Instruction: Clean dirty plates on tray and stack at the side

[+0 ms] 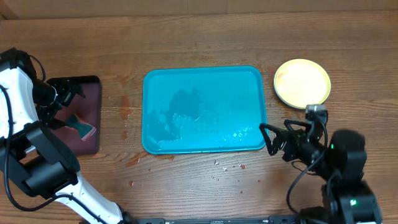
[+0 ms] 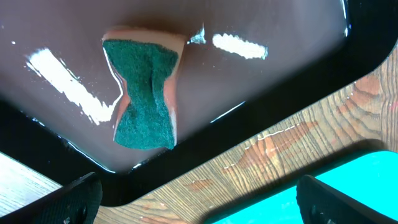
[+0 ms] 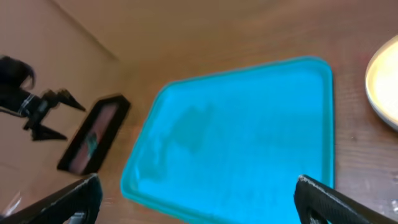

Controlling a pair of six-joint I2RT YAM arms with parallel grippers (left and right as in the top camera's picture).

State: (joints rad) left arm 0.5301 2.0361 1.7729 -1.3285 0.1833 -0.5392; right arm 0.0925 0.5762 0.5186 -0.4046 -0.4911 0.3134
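Tray (image 1: 205, 93) gleams wet and turquoise, with a yellow-green plate (image 1: 302, 82) near it.

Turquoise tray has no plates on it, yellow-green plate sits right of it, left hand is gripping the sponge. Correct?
Not quite. The left hand is open and grips nothing; the sponge lies loose in the small black tray, as the left wrist view shows. The turquoise tray has no plates on it, and the yellow-green plate sits right of it.

From my right wrist I see the turquoise tray (image 3: 236, 130) filling mid-frame on the bench (image 3: 217, 37), a pale plate (image 3: 382, 81) cut off at far right, a black tray (image 3: 96, 134) at left.
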